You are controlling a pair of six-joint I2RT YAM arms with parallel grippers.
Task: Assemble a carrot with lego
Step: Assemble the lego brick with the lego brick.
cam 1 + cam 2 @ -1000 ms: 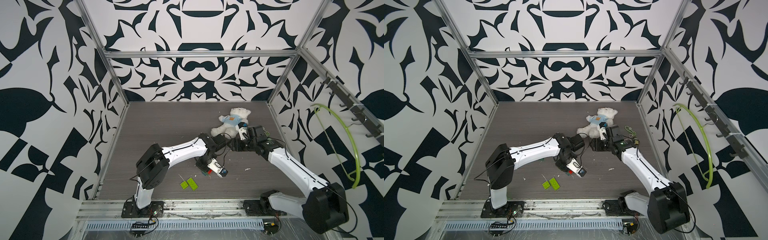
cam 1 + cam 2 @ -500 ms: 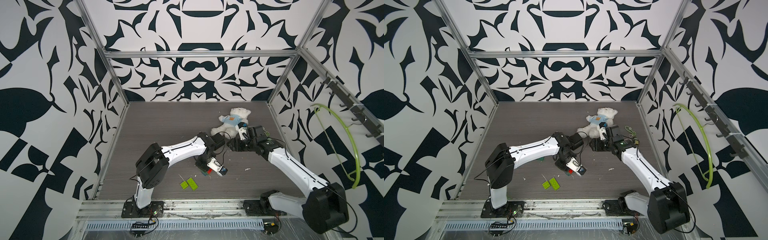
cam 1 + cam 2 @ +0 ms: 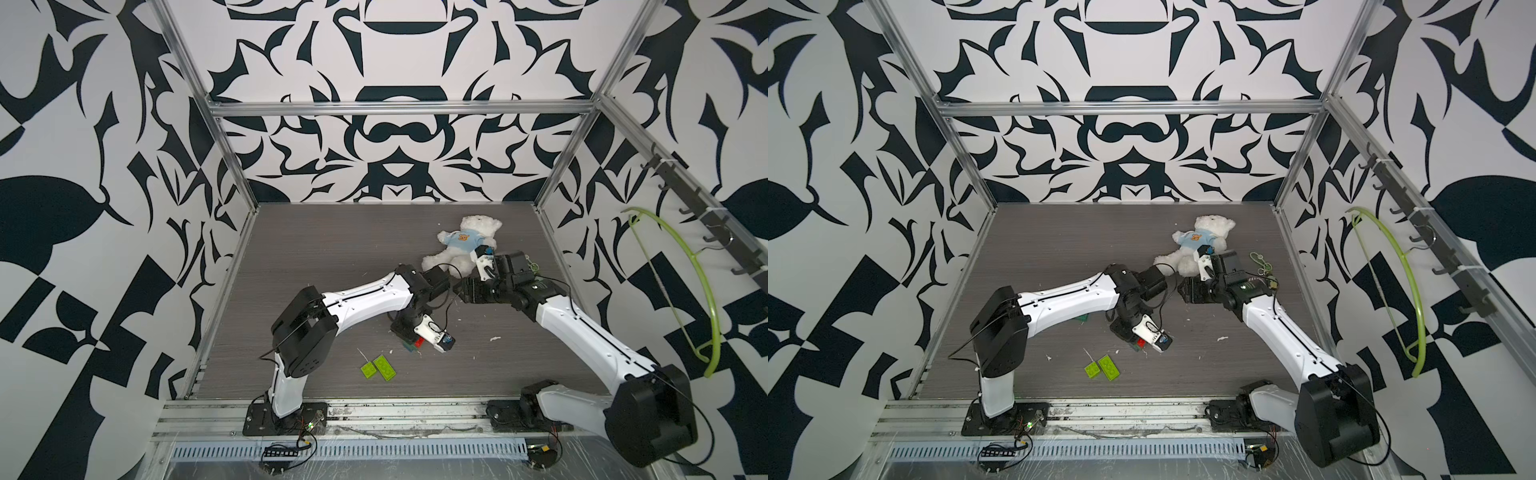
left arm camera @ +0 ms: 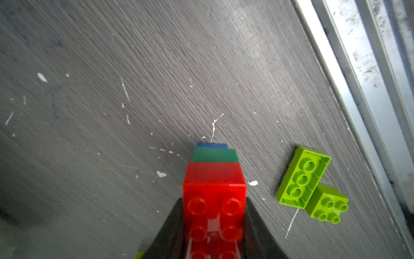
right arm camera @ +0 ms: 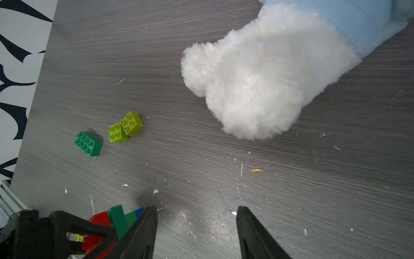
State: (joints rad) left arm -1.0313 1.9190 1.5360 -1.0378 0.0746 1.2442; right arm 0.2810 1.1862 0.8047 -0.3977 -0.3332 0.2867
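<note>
My left gripper [image 4: 214,215] is shut on the partly built carrot [image 4: 214,177]. The carrot's red brick sits between the black fingers, with a dark green layer and a blue tip beyond it, pointing down at the table. In both top views the carrot shows as a bit of red [image 3: 419,341] [image 3: 1142,343] under the left wrist. Loose lego lies nearby: a lime oblong brick [image 4: 302,177] on its studs and a lime square brick [image 4: 328,204]. A dark green brick [image 5: 89,143] and two lime squares [image 5: 125,129] lie further off. My right gripper [image 5: 196,209] is open and holds nothing, beside the left one.
A white teddy bear [image 3: 461,245] in a blue shirt lies just behind the right gripper. A small green cord [image 3: 1260,264] sits near the right wall. The metal rail [image 4: 349,94] borders the table's front edge close to the lime bricks.
The left wrist has shifted very slightly with the stack still in its grip. The right arm has not moved.
</note>
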